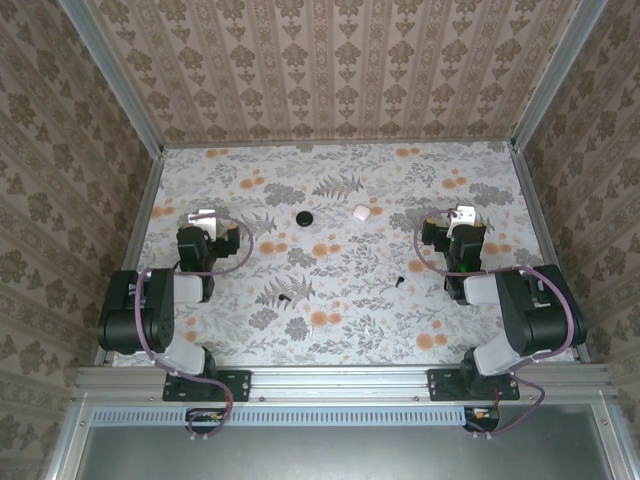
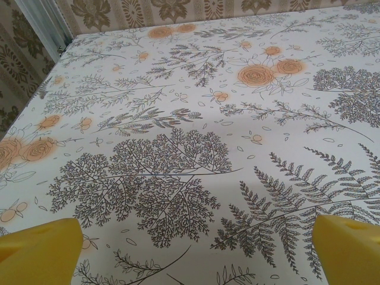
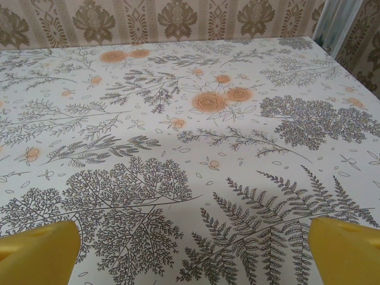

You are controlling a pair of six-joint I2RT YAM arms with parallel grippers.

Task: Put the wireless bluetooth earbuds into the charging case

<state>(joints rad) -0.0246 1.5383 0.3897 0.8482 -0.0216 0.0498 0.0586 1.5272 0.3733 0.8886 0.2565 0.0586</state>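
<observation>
- Black earbuds (image 1: 416, 267) lie loose, apart from the pale case (image 1: 360, 212) — none seated yet.
- Your left gripper (image 1: 205, 217) and right gripper (image 1: 463, 214) — spread wide, empty, flanking the work for reach.

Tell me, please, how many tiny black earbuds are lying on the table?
2. The first earbud lies right of centre on the table; the second earbud sits well left of it, slightly nearer the robot. Others may be hidden.
</observation>
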